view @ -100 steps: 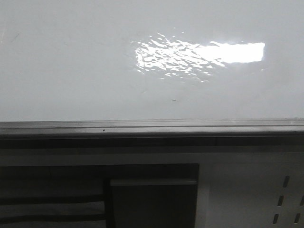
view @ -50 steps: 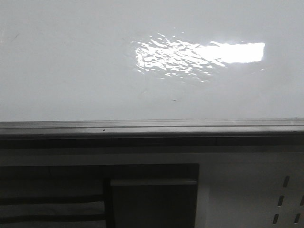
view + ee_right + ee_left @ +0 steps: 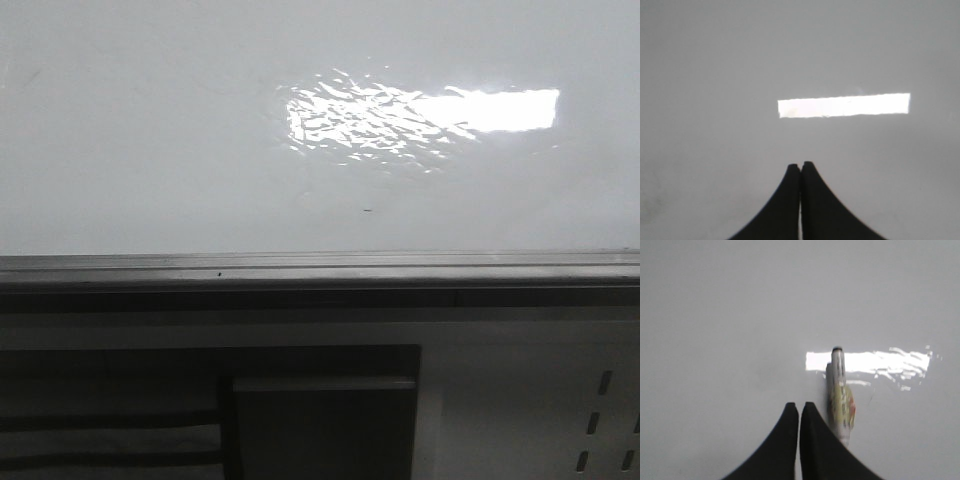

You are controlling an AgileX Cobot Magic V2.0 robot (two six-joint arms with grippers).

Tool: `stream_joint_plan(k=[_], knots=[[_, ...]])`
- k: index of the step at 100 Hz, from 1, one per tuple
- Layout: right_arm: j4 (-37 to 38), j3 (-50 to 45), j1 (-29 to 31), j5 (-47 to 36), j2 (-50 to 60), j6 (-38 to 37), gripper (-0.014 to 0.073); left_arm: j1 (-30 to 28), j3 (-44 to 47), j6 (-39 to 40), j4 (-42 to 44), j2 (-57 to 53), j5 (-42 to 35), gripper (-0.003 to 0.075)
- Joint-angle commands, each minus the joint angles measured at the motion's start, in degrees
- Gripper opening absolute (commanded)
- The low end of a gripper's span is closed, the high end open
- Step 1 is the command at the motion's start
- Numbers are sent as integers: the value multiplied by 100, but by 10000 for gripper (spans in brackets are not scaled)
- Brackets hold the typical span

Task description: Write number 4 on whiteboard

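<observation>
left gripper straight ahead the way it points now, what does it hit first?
Probably the whiteboard itself. The left gripper, fingers together, points at bare board. The marker lies just beside that line, not across it. Depth is unclear.

Only the fingertips of the robot showed. The left gripper (image 3: 799,407) had two matte black jaws, broad at the base and curving to narrow tips. The right gripper (image 3: 800,166) looked the same, plain and seemingly unmarked, though the view was blurred.

Perforated pale panel (image 3: 600,420) beside dark recess (image 3: 320,420)
</observation>
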State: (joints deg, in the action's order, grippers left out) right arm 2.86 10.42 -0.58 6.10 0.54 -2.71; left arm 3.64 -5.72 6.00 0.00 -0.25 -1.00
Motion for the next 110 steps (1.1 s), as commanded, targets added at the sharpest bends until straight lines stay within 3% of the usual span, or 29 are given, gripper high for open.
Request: stream_joint_plan(k=[1, 38, 110], knots=[[11, 687, 30, 285, -176, 33, -72, -11, -693, 72, -108, 49, -103, -20], [366, 2528, 30, 2363, -1702, 33, -72, -11, -2788, 72, -66, 1677, 1888, -20], [436, 2625, 30, 2306, -1903, 33, -72, -11, -2944, 72, 54, 2252, 1882, -20]])
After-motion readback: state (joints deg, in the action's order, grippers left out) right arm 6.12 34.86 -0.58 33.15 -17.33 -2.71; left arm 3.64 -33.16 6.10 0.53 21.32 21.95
